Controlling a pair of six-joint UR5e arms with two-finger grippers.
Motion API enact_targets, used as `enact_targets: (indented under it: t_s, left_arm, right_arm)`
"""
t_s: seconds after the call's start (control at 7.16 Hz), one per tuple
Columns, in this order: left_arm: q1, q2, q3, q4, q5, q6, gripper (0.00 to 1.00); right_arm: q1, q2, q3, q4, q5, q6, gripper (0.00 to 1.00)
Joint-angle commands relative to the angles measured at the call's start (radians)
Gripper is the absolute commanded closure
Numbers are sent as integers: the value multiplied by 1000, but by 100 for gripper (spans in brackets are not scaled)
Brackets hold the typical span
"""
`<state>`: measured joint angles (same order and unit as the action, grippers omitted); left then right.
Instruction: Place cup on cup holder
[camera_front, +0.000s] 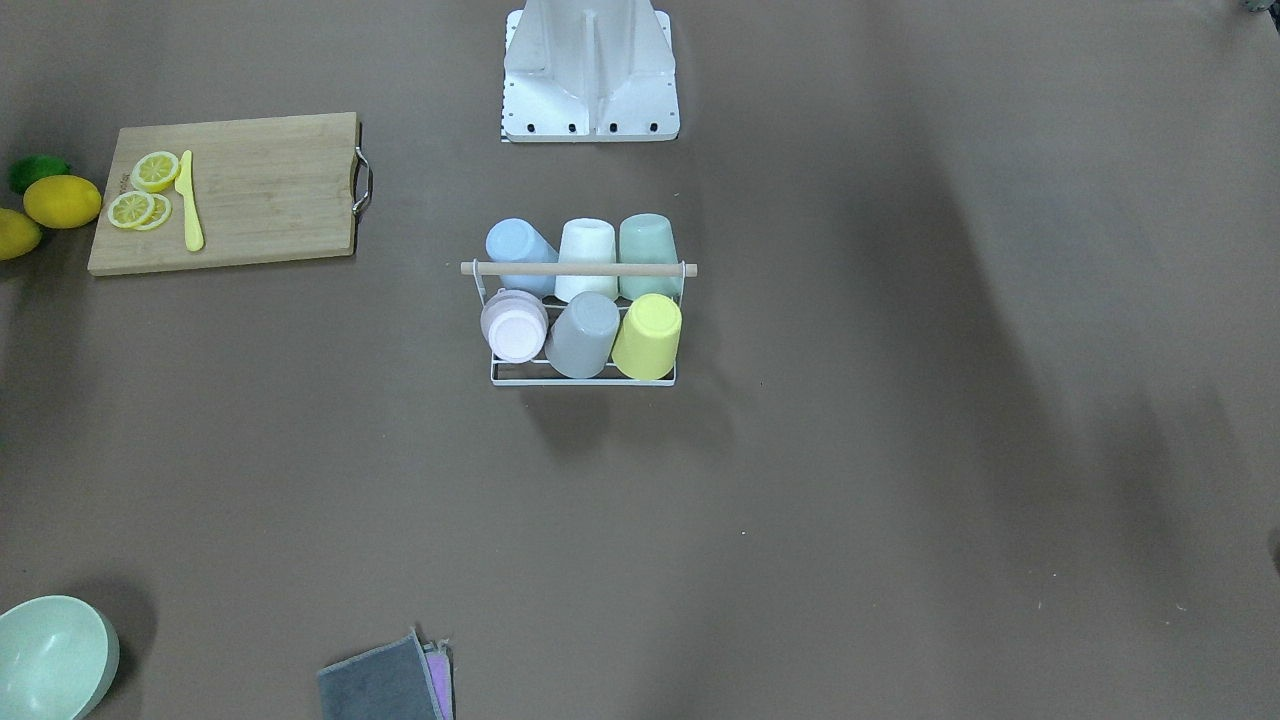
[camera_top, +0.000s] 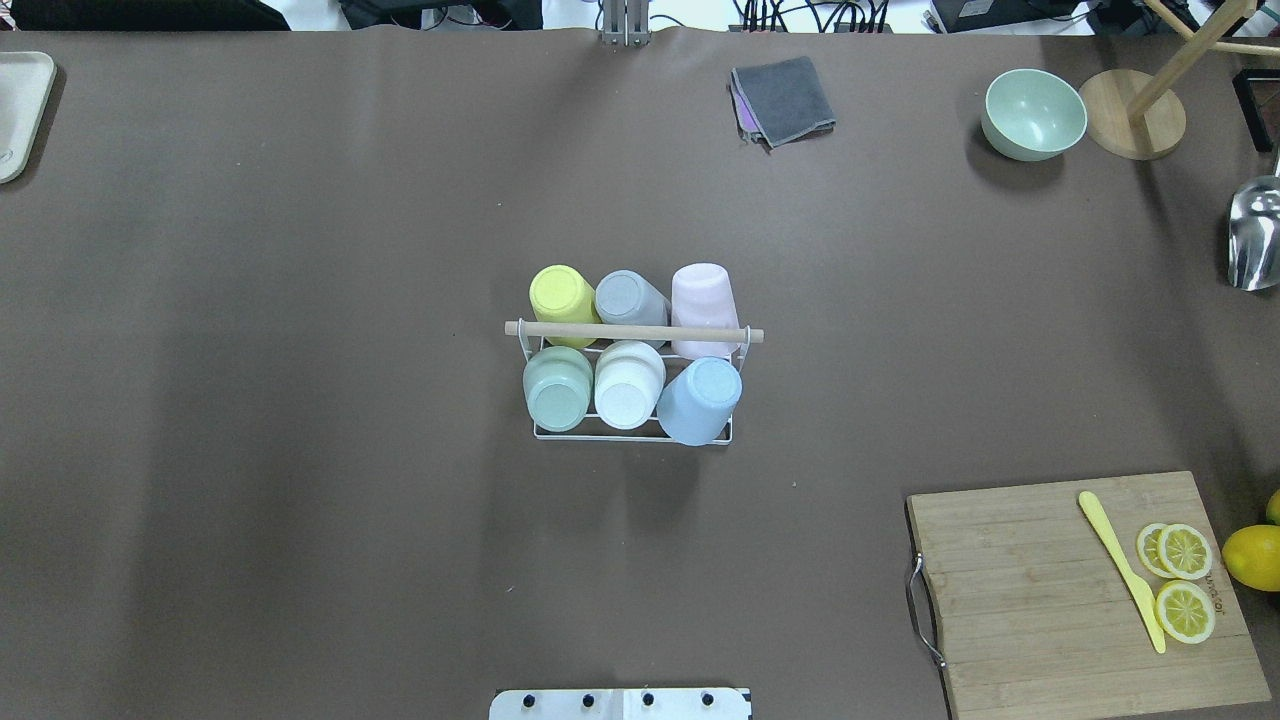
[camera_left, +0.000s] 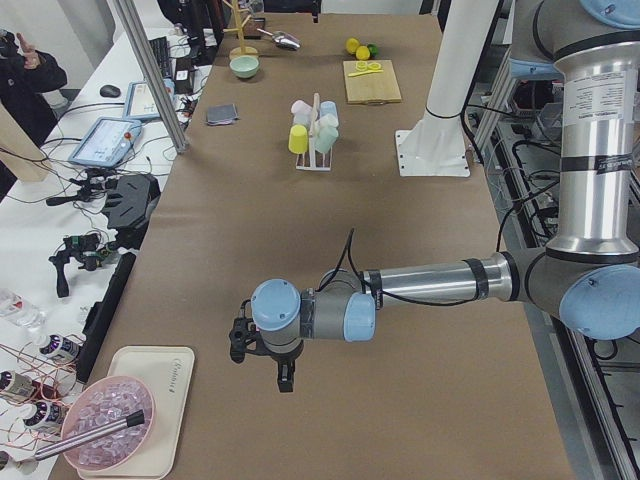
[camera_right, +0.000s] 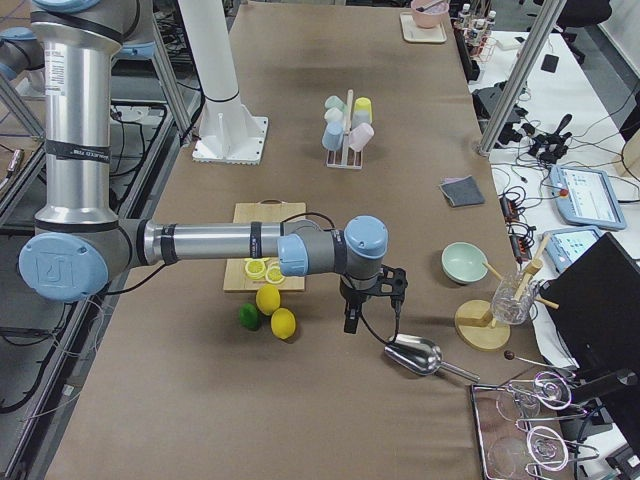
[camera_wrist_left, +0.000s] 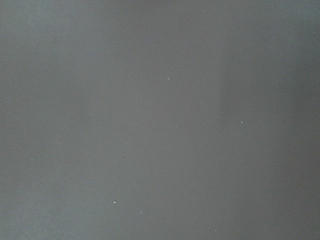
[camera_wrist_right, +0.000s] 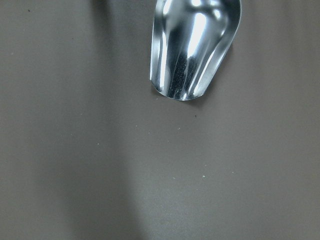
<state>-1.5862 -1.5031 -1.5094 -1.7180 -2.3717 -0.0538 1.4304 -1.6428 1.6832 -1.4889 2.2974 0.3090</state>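
The white wire cup holder (camera_top: 632, 436) with a wooden rod handle (camera_top: 633, 332) stands at the table's middle; it also shows in the front view (camera_front: 583, 381). Several cups sit upside down on its prongs: yellow (camera_top: 561, 294), grey (camera_top: 626, 298), pink (camera_top: 703, 296), green (camera_top: 557, 390), white (camera_top: 628, 386) and blue (camera_top: 699, 400). My left gripper (camera_left: 283, 375) hangs over the table's left end, far from the holder. My right gripper (camera_right: 352, 318) hangs at the right end above a metal scoop (camera_wrist_right: 195, 47). I cannot tell whether either is open or shut. Neither wrist view shows fingers.
A wooden cutting board (camera_top: 1050, 590) with lemon slices (camera_top: 1184, 610) and a yellow knife (camera_top: 1122, 568) lies near right. Whole lemons (camera_top: 1252, 556), a green bowl (camera_top: 1033, 113), a grey cloth (camera_top: 784, 98), a wooden stand (camera_top: 1133, 113) and a tray (camera_top: 18, 110) lie around the edges.
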Motion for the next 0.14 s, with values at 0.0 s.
enact_targets:
  t_s: [0.0]
  left_arm:
    - [2, -2, -3, 0, 0, 0, 3]
  right_arm:
    - [5, 1, 0, -2, 26, -1, 0]
